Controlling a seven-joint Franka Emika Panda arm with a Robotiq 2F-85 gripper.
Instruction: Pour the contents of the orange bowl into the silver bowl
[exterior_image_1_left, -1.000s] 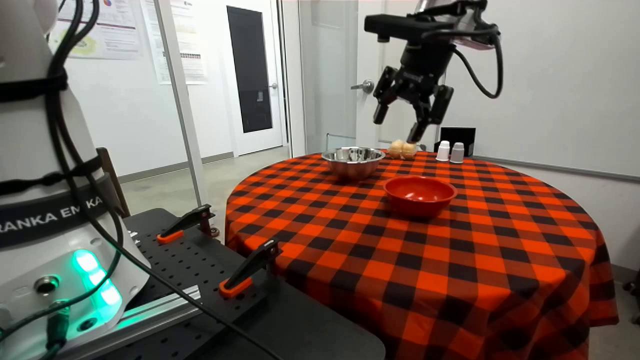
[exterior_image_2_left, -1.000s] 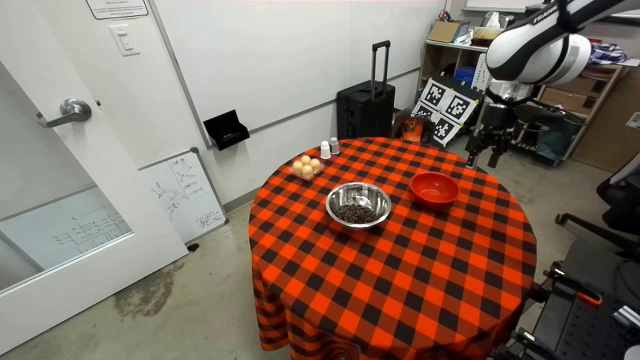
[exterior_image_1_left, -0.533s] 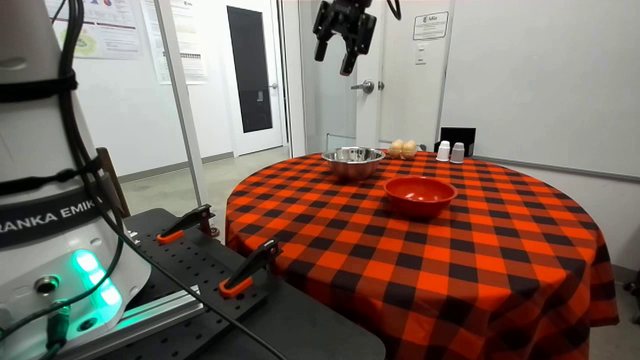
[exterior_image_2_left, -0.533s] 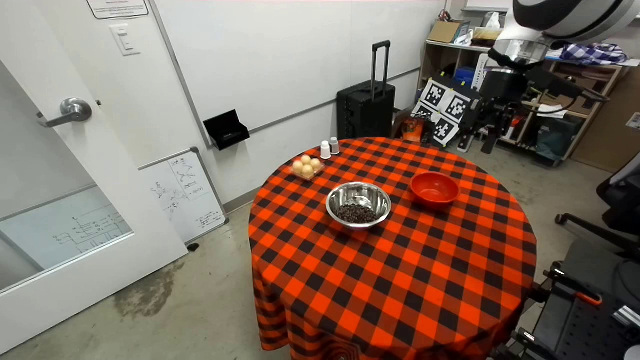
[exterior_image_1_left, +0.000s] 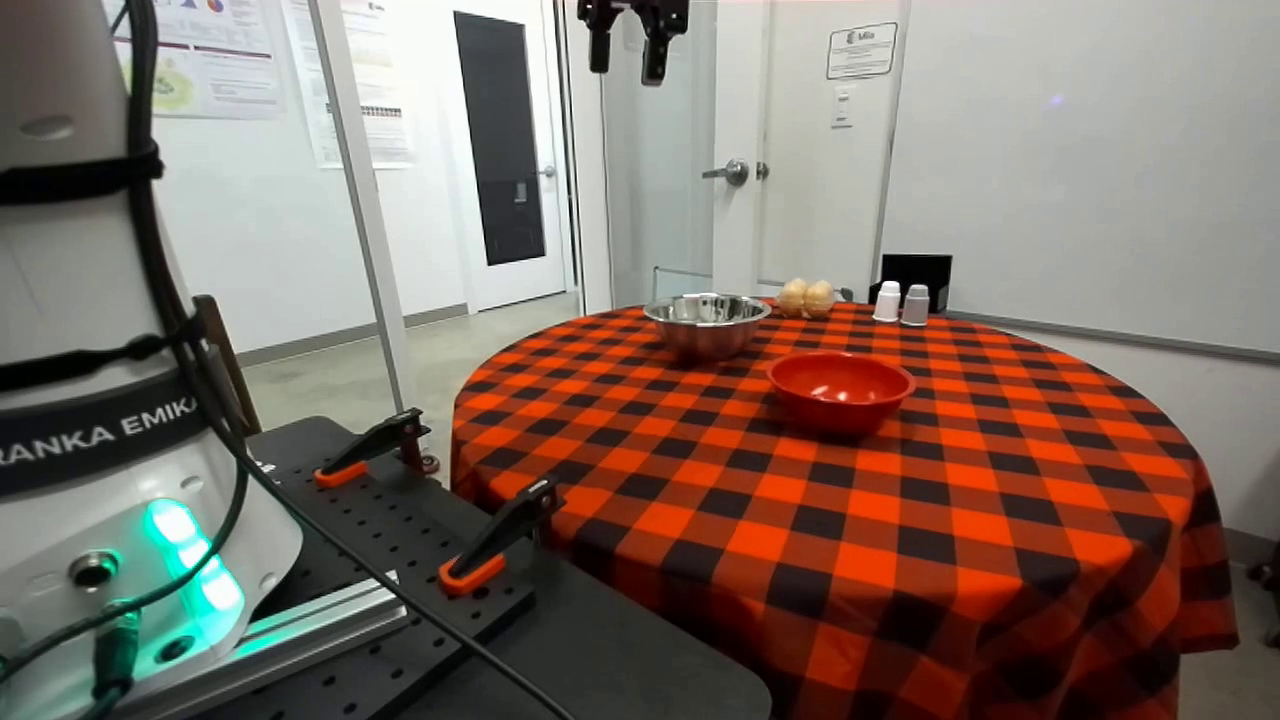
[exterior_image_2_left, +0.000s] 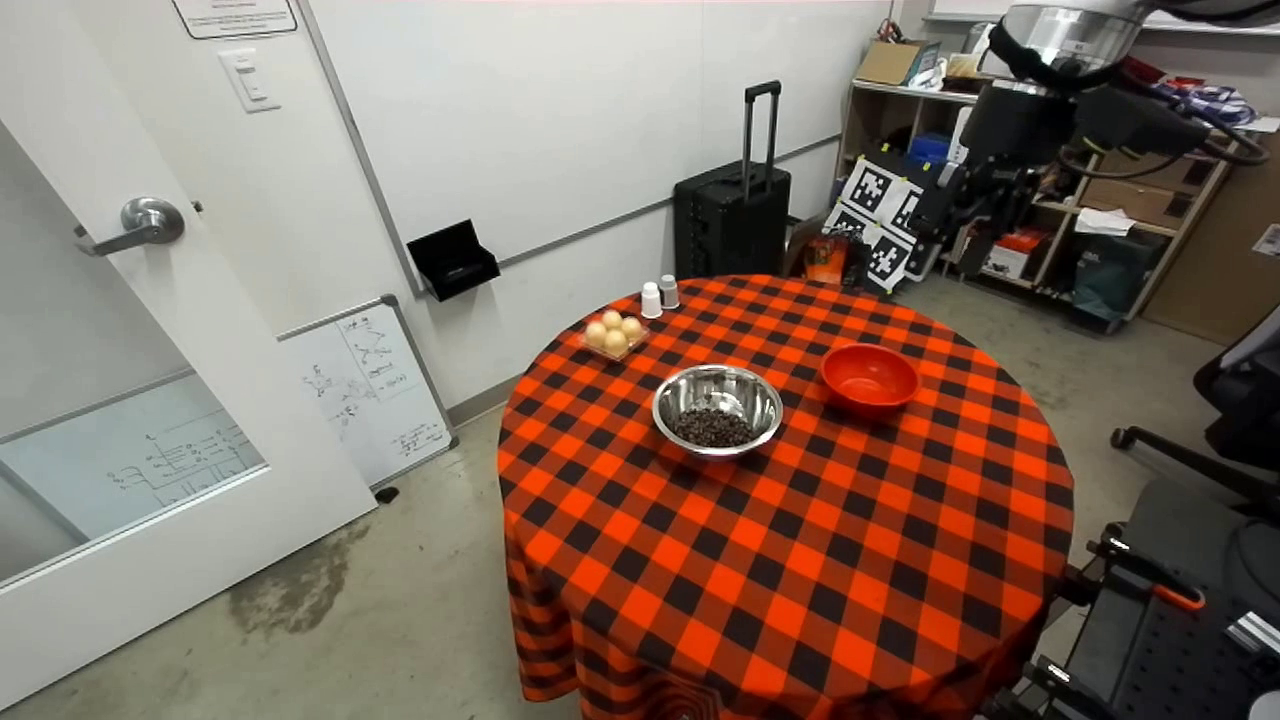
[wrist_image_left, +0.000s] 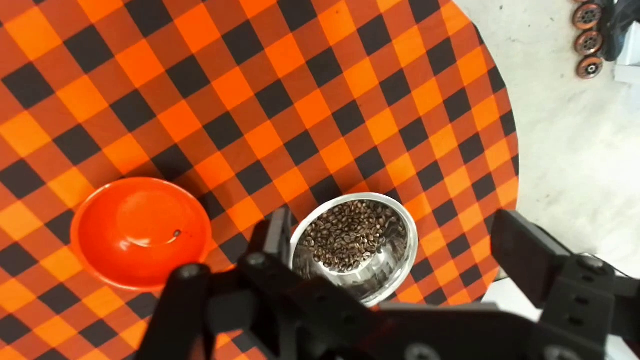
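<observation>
While hanging well above the red-and-black checked tablecloth (exterior_image_2_left: 780, 560), gripper (exterior_image_1_left: 626, 72): spreads its fingers (wrist_image_left: 525, 255) wide, well apart from everything on it.
Orange bowl (wrist_image_left: 140, 220): sits upright on the tablecloth beside the silver bowl (exterior_image_1_left: 706, 338) but apart from it, with a lone bean-like speck (wrist_image_left: 177, 233) inside.
Silver bowl: stands upright, holds dark coffee beans (wrist_image_left: 345, 235); partly blocked by gripper parts in the wrist view.
Eggs (exterior_image_2_left: 614, 340): rest in a clear tray (exterior_image_2_left: 641, 345) near the tablecloth's edge, beyond the silver bowl in both exterior views.
White shaker (exterior_image_2_left: 651, 300): stands upright beside a grey shaker (exterior_image_2_left: 669, 291), near the eggs.
Marker sheets (exterior_image_2_left: 880, 225): stand tilted beyond the tablecloth, partly hidden behind the gripper in an exterior view.
Black case (exterior_image_2_left: 732, 220): stands upright by the whiteboard (exterior_image_2_left: 560, 120), pull handle extended.
Orange-tipped clamps (exterior_image_1_left: 505, 530): sit along the edge of a dark bench (exterior_image_1_left: 650, 640), just beside the tablecloth.
Cable (exterior_image_1_left: 480, 652): trails across the bench.
</observation>
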